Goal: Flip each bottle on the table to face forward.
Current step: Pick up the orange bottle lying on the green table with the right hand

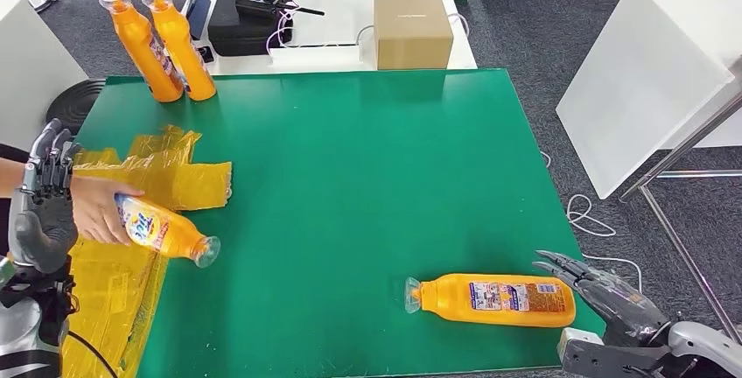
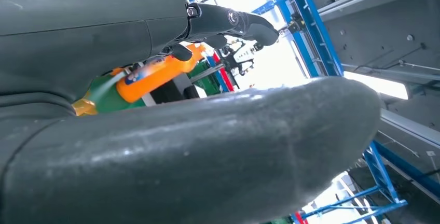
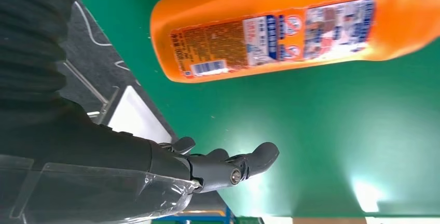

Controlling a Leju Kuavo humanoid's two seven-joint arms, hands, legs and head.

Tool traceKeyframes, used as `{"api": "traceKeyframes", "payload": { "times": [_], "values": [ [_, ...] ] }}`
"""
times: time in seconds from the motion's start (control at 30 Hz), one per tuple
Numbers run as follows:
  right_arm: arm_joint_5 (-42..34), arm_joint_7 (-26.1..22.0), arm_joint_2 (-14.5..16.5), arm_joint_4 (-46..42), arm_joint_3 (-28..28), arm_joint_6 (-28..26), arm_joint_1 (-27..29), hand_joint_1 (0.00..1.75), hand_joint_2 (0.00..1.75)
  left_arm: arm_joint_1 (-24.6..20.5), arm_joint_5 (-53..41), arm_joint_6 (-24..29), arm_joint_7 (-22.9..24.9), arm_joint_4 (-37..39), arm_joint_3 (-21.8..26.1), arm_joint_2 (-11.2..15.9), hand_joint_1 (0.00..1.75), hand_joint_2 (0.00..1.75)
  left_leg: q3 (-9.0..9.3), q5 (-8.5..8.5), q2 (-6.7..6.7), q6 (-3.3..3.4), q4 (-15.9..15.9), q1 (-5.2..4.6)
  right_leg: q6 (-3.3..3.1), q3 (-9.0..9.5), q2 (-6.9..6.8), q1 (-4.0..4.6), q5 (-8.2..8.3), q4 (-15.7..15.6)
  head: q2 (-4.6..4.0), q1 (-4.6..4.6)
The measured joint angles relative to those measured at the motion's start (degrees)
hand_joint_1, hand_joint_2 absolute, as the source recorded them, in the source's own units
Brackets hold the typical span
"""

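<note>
Hovering right hand point(image 1: 604, 295) beside lying bottle point(image 1: 494, 298), fingers spread, empty

A green mat point(image 1: 367, 185) covers the worktable. At about nine o'clock on it lies a crumpled sheet of yellow plastic wrap point(image 1: 175, 172), spilling down over the near-left edge. A person's hand point(image 1: 96, 207) reaches in from the left, over that wrap. Beyond the mat, toward twelve o'clock, a white table point(image 1: 341, 19) carries a brown cardboard box point(image 1: 412, 32), and at eleven o'clock a black case point(image 1: 238, 24) with white cables beside it. Off at two o'clock stands a white board point(image 1: 647, 72).
</note>
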Motion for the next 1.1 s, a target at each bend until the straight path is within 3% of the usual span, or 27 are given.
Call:
{"api": "traceKeyframes", "payload": {
  "times": [0.7, 1.1],
  "values": [
    [4.28, 1.82, -1.90, 7.91, 5.87, 5.18, -7.24, 0.00, 1.75, -4.29, 1.23, -0.71, 0.91, 2.75, -3.45, -0.43, 0.00, 0.00, -0.01, 0.00, 0.00, 0.00, 0.00, 0.00, 0.00, -0.02, 0.00, 0.01, 0.00, 0.00, 0.00, -0.01],
    [8.74, 1.85, 0.67, 14.95, 12.84, 6.51, -15.11, 0.00, 1.75, -6.30, 1.80, -0.25, 0.95, 4.40, -5.14, -1.39, 0.00, 0.00, -0.01, 0.00, 0.00, 0.00, 0.01, 0.00, 0.00, -0.02, 0.00, 0.00, 0.00, 0.00, 0.00, -0.01]
  ]
}}
